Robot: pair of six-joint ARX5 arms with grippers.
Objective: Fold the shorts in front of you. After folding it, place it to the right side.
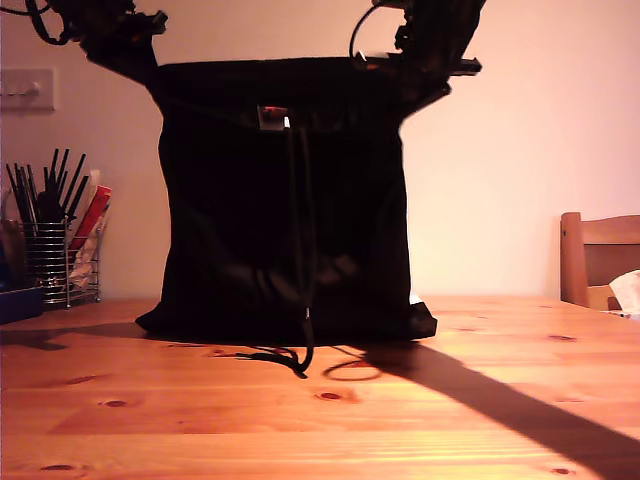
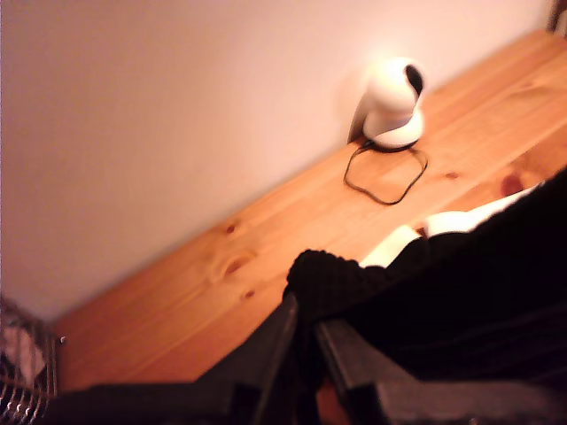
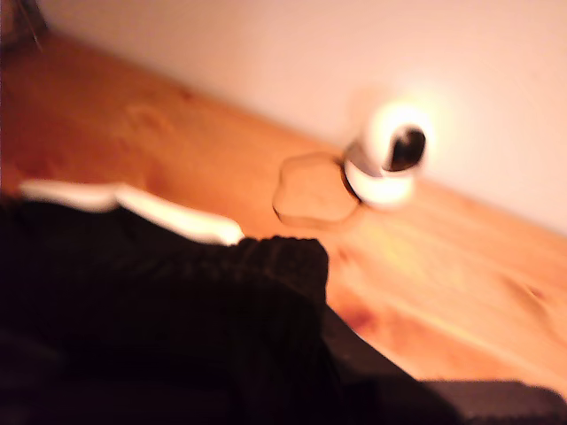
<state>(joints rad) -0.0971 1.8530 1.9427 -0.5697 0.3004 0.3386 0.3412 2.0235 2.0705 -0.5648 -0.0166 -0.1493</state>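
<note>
Shorts (image 1: pixel 285 200) are hanging unfolded above the tabletop (image 1: pixel 450 420), my first hand (image 2: pixel 301 332) and second hand (image 3: pixel 306 292) each pinching a waistband corner; folding and placing are remaining.

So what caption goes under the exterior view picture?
Two arms hold the black shorts up by the waistband above the wooden table.

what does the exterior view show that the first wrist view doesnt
Only the exterior view shows the shorts hanging full length, drawstring trailing onto the table, a wire utensil rack at its left and a chair at its right. Only the first wrist view shows the white camera with its cable, and my first gripper pinching the waistband. Both show shorts, table and wall.
</note>
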